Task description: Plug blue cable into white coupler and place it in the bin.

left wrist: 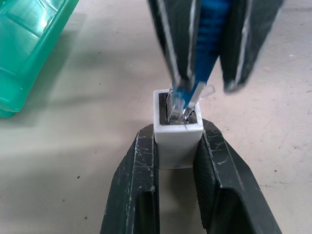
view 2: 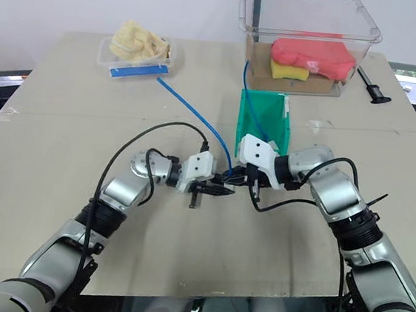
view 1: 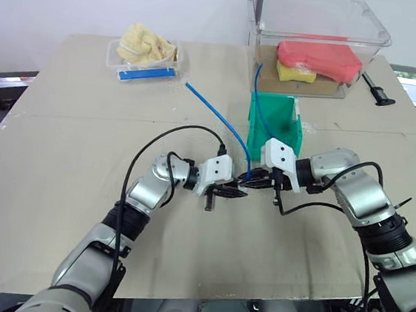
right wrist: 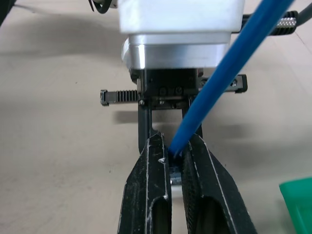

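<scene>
The thin bright-blue cable (view 1: 212,112) has its small clear plug tip sitting in the dark socket opening of the tiny white boxy plastic coupler (left wrist: 177,134); how deep the plug sits cannot be told. From the plug the cable runs up and away across the beige counter (view 1: 63,185) toward its far left part, ending near a small clear plastic tray with a blue strip (view 1: 144,66) that holds crumpled yellowish material.

The left end effector (left wrist: 177,161) is clenched on the coupler, its two black fingers (left wrist: 134,185) pressing the block's opposite sides and holding it just above the counter. The right end effector (right wrist: 177,168) is clenched on the blue cable right behind the plug, pointing toward the left one, so the two meet tip to tip near the middle of the counter.

Just beyond them stands the small teal-green rectangular plastic bin (view 1: 274,126), its low front lip facing the end effectors; a second blue cord (view 1: 265,110) hangs into it. Behind the bin is a large clear plastic tub (view 1: 317,41) holding a red pad and a yellow sponge on a brown base. A black-handled tool (view 1: 377,90) lies on the counter to the right of the tub.
</scene>
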